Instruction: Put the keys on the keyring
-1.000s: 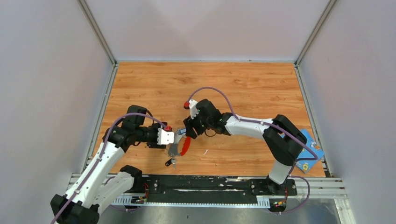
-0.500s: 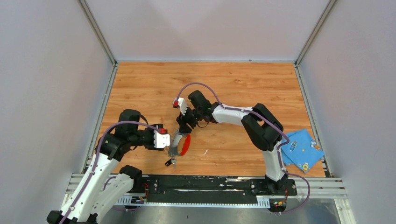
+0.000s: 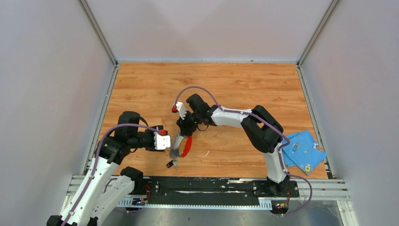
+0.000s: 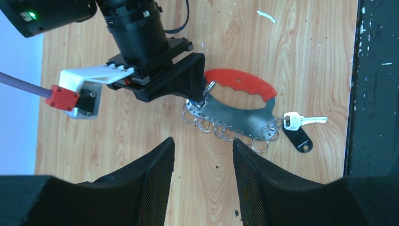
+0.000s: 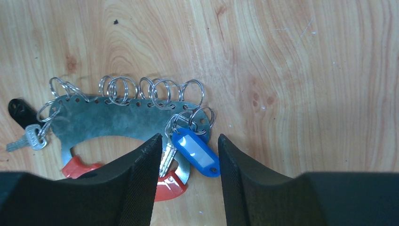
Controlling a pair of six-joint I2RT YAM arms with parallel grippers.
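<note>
The keyring (image 3: 181,147) lies on the wood near the front edge: a grey metal plate (image 4: 235,114) with a red handle (image 4: 242,82) and a row of small rings. A silver key (image 4: 301,121) with a black tag (image 4: 297,139) hangs at one end. A key with a blue-and-white tag (image 5: 195,151) lies at the other end, seemingly threaded on rings there. My right gripper (image 5: 189,139) is open, its fingers either side of the blue tag. My left gripper (image 4: 202,143) is open and empty, just short of the ring row.
A blue cloth (image 3: 305,150) lies at the front right by the metal rail. The black base rail (image 4: 374,84) runs close beside the black tag. Grey walls enclose the wooden table (image 3: 244,84) on three sides.
My right gripper has swung left and now stands open over the keyring's far end. My left gripper has risen a little. The keyring has stayed in place.
</note>
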